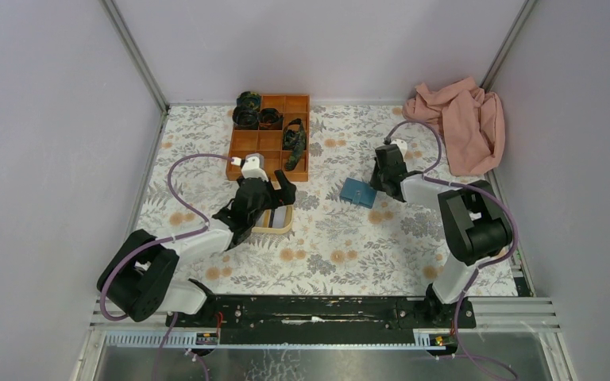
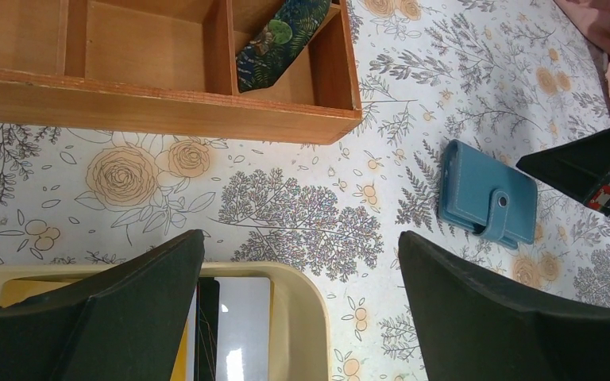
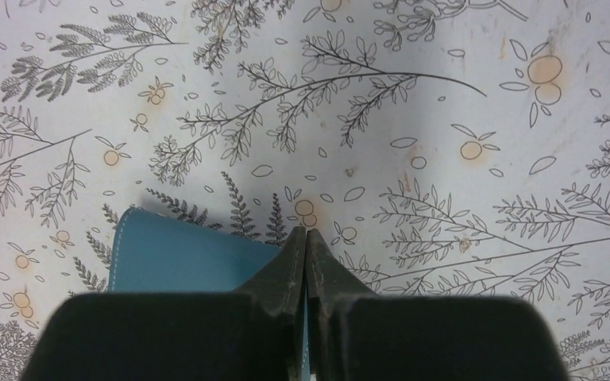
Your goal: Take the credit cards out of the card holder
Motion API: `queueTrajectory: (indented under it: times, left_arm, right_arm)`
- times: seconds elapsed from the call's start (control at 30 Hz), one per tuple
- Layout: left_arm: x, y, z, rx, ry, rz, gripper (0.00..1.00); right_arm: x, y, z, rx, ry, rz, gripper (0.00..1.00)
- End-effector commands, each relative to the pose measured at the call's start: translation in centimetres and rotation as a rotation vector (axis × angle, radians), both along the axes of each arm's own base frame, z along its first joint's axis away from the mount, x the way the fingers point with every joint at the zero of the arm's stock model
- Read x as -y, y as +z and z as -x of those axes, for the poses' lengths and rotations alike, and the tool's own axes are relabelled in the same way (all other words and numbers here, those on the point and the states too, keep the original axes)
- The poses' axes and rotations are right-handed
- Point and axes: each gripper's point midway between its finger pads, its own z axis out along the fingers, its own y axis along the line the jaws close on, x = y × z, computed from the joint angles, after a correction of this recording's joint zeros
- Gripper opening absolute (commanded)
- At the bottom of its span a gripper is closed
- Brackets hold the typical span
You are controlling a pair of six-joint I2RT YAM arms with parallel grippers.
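The table (image 1: pixel 326 254), covered in a floral print, is filling the middle of the top view. The left arm (image 1: pixel 198 242) is stretching from the lower left of the frame toward the centre, bent at the elbow, with its wrist tipping down over a yellow oval tray (image 2: pixel 310 317). The right arm (image 1: pixel 469 222) is rising from the lower right, folding at a high elbow and reaching left and down toward the middle of the table.

A pink cloth (image 1: pixel 461 127) is lying bunched at the upper right of the top view. A wooden divided box (image 2: pixel 167 107) is sitting at the top centre, with a green patterned roll of fabric (image 2: pixel 282 40) leaning in one compartment.

The left gripper (image 2: pixel 298 242) is hanging with its jaws spread wide, holding nothing, just above the tray. Some flat items (image 2: pixel 242 317) are lying in that tray at the bottom of the left wrist view, a pale one beside a dark one.

The card holder (image 2: pixel 484 194) is lying closed on the table right of centre, its snap tab fastened. The right gripper (image 3: pixel 307 234) is pressing its fingers fully together at the wallet's edge; whether it is pinching any of the wallet cannot be told.
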Motion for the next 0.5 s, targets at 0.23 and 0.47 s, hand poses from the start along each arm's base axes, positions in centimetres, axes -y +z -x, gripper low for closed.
queueTrajectory:
  times: [0.23,0.47]
  left_arm:
    - [0.6,2.0,-0.7,0.053,0.013,0.010,0.98]
    - [1.0,1.7,-0.7,0.048,-0.003,0.005,0.98]
  right_arm:
    - [-1.8,2.2,6.4,-0.025,0.113,-0.166,0.27]
    - [-2.1,2.4,10.8,-0.018,0.187,-0.191,0.30]
